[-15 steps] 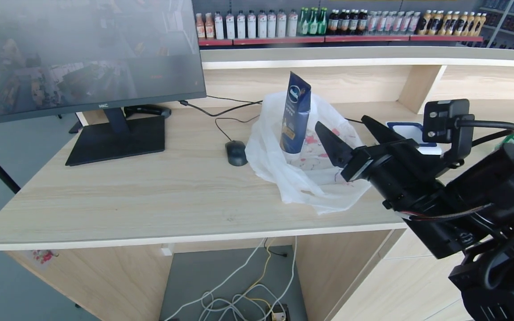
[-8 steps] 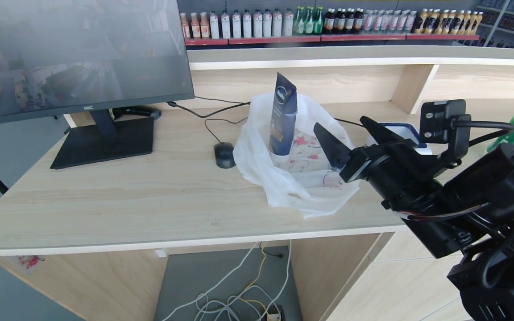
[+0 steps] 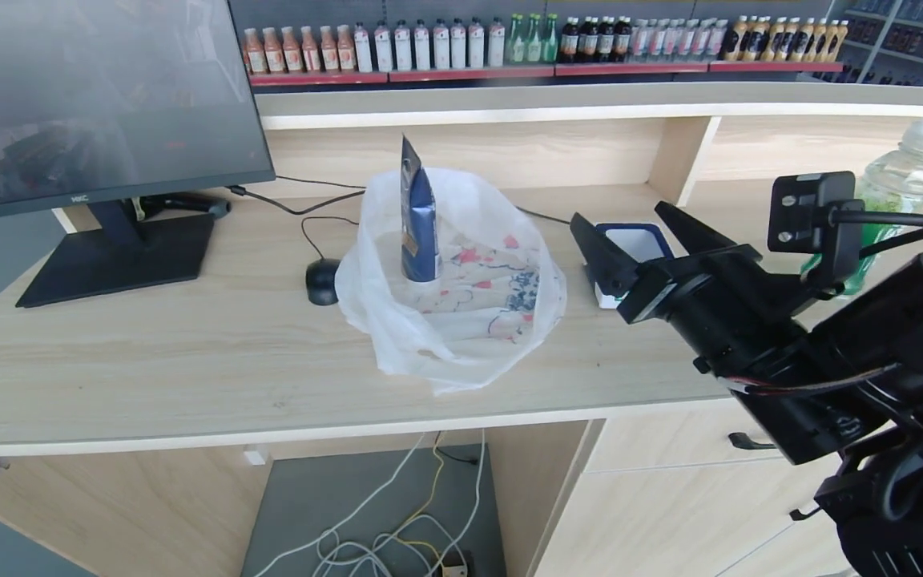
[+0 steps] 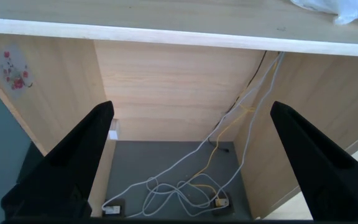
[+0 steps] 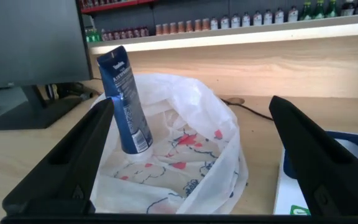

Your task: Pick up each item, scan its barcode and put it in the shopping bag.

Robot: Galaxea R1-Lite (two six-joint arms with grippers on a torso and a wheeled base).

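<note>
Reckoning twelve o'clock as the far side of the light wooden desk (image 3: pixel 189 361), the translucent white plastic shopping bag with red and blue print (image 3: pixel 461 336) slumps open near the middle. The tall dark blue tube (image 3: pixel 417 224) stands upright inside it, toward the bag's eleven o'clock. So one item looks bagged already, and I'd guess scanned too, though nothing here proves that. At the bag's three o'clock hangs the right end effector (image 3: pixel 620 216), its black fingers spread wide and holding nothing, above the desk. Just beyond them sits a white, blue-rimmed device (image 3: pixel 642 240), which I take for the scanner. Further out toward two o'clock a clear plastic bottle with a green label (image 3: pixel 898 172) stands on the desk, untouched. It seems to be the item left to pick up, scan and bag, and I see no other loose goods on the desk. The left end effector (image 4: pixel 191 106) is likewise released and empty, held low and facing the cables under the desk, well away from the work. A black computer mouse (image 3: pixel 322 280) lies at the bag's nine o'clock, with a black monitor (image 3: pixel 93 96) past it.
</note>
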